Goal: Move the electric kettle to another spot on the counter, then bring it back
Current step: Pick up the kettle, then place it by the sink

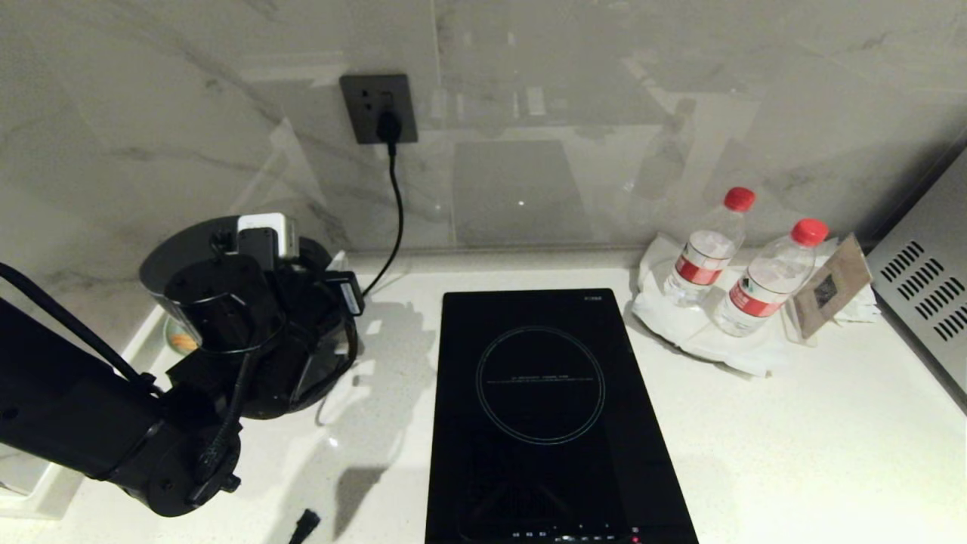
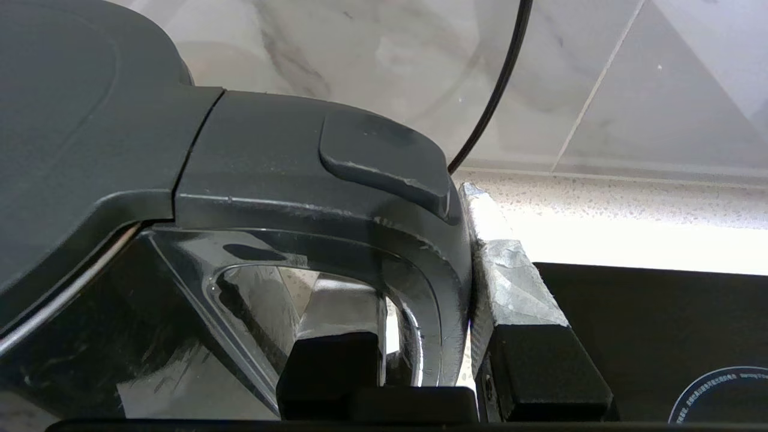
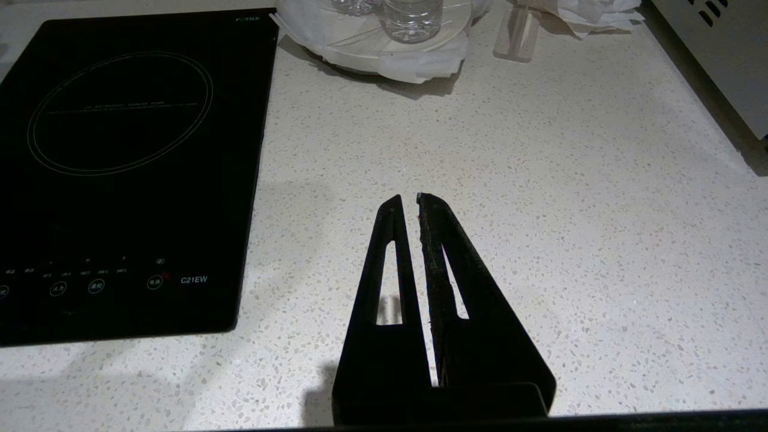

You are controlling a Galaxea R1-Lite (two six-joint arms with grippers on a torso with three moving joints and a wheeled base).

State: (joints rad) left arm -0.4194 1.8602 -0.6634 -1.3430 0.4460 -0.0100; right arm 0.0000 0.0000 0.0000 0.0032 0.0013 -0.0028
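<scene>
The electric kettle [image 1: 162, 264] stands at the back left of the white counter [image 1: 831, 423], mostly hidden behind my left arm. In the left wrist view its grey lid [image 2: 72, 120] and loop handle [image 2: 420, 258] fill the frame. My left gripper [image 2: 426, 336] is shut on the handle, one finger inside the loop and the taped finger [image 2: 516, 282] pressed on its outside. From the head view this gripper [image 1: 332, 298] is on the kettle's right side. My right gripper [image 3: 408, 198] hangs shut and empty over bare counter [image 3: 570, 180], right of the hob.
A black induction hob [image 1: 544, 408] lies in the middle. Two red-capped water bottles [image 1: 706, 249] and a card stand [image 1: 831, 287] sit on white cloth at the back right. A vented metal appliance [image 1: 929, 295] is at the far right. A cord [image 1: 394, 219] runs from the wall socket [image 1: 378, 108] toward the kettle.
</scene>
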